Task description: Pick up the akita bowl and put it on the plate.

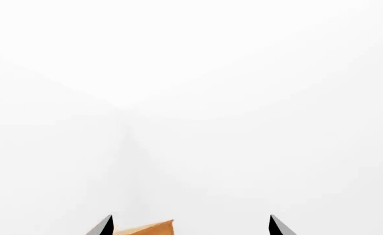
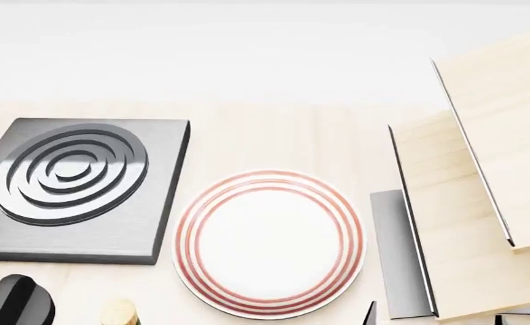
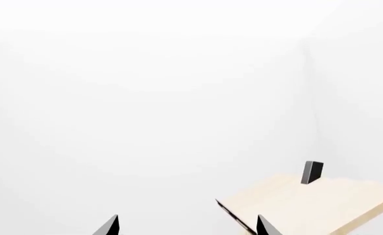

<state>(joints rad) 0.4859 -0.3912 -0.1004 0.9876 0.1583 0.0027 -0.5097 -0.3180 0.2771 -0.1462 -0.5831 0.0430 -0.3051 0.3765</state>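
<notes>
Pale wood worktop (image 2: 274, 135) carries the plate (image 2: 270, 242) at centre, the burner (image 2: 70, 183) at nine o'clock. No akita bowl shows; being ceramic, it likely suits a rim pinch. Both end effectors point at white wall, fingertips spread, empty.

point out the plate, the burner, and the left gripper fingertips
plate (image 2: 269, 244), head view, bare white centre.
burner (image 2: 70, 173), head view, centre of the concentric rings.
left gripper (image 1: 191, 227), left wrist view, midway between the two dark fingertips, which stand apart.

Only the fingertips (image 1: 106, 226) of the left gripper (image 1: 190, 226) and right gripper (image 3: 188, 226) are shown. A black knob (image 2: 16, 302) is cut off by the near edge.
</notes>
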